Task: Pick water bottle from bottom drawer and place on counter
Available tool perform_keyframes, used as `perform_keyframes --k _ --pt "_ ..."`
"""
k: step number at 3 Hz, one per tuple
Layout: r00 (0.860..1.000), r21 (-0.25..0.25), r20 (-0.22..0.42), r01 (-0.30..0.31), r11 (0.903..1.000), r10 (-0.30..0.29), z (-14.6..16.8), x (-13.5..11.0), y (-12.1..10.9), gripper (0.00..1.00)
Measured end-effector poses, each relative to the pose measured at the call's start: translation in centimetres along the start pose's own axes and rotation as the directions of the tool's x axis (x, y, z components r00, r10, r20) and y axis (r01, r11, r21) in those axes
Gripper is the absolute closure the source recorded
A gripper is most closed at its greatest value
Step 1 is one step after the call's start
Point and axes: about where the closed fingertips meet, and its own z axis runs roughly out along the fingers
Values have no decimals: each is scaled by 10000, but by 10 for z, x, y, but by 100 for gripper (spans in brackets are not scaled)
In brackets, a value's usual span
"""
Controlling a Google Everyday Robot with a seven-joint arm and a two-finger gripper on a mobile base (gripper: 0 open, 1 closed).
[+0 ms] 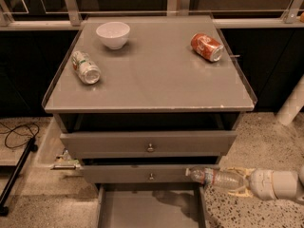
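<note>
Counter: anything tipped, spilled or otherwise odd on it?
Both cans lie on their sides: the silver-green can at left, the red soda can at right; no spill shows. The end effector, lower right, holds the water bottle sideways near the middle drawer's right end.

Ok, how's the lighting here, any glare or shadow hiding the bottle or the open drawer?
Camera view: mild sheen on the counter, nothing washed out. Camera view: the bottom drawer is dim, with a shadow on its floor toward the right, below the water bottle. Camera view: the bottle is well lit, clamped in the gripper at lower right, before the middle drawer.
</note>
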Motion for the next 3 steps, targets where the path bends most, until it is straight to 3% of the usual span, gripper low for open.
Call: perform_keyframes --k 1,2,3 --pt "9966 562 146 804 9952 -813 -40 -36 2 100" --pt "9867 1008 413 1525 9832 -1573 -79 -71 2 100" --pt "9723 1350 446 2217 9657 -2295 -117 -111 -13 100"
